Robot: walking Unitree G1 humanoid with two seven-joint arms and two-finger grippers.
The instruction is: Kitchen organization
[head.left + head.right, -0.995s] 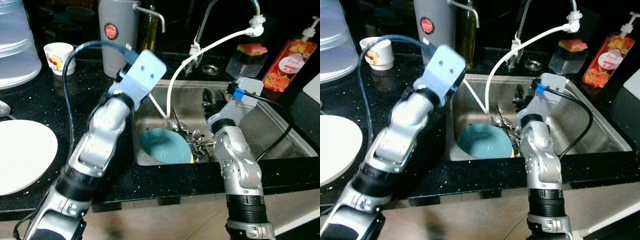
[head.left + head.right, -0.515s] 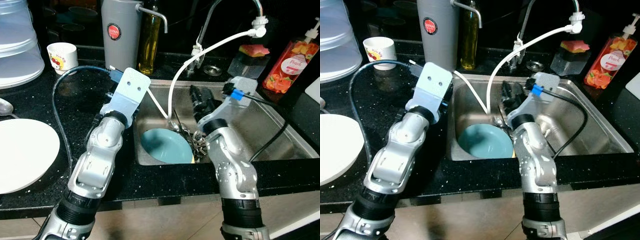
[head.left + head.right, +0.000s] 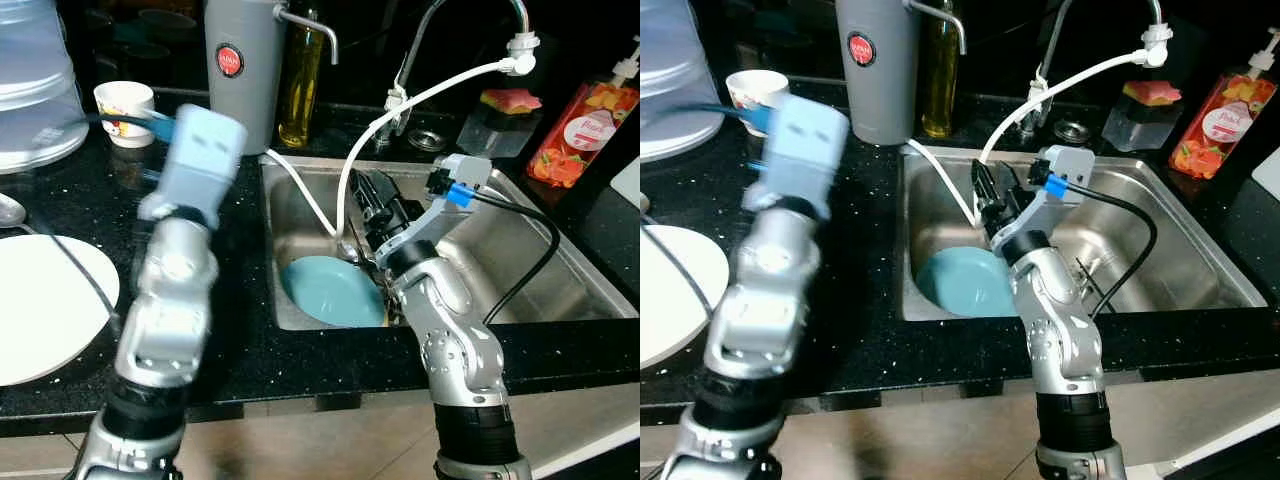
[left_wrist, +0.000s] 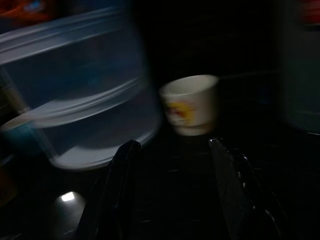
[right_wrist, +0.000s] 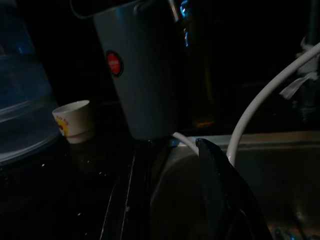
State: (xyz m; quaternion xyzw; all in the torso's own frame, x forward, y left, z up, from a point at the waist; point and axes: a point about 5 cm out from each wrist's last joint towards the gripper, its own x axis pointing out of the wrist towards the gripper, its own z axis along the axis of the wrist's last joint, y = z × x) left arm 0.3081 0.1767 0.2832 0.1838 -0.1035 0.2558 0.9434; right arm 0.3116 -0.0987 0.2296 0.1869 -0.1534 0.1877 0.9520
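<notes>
A teal bowl [image 3: 328,291] lies in the steel sink [image 3: 520,250], at its left end. My right gripper [image 3: 375,205] hovers over the sink just above the bowl, beside the white hose [image 3: 345,180]. In the right wrist view its fingers [image 5: 220,175] stand open with nothing between them. My left arm [image 3: 170,290] is raised over the black counter left of the sink and is blurred. In the left wrist view the left gripper [image 4: 173,144] is open and faces a small white cup [image 4: 192,105] and a clear plastic container [image 4: 75,110].
A white plate [image 3: 40,310] lies on the counter at the left. A grey dispenser [image 3: 240,70] and an oil bottle [image 3: 300,80] stand behind the sink, with the faucet [image 3: 430,30]. A red soap bottle [image 3: 590,125] and sponge holder [image 3: 505,105] are at the back right.
My left arm has swung left, away from the sink and over the counter towards the cup. My right gripper has moved left across the sink to the hose.
</notes>
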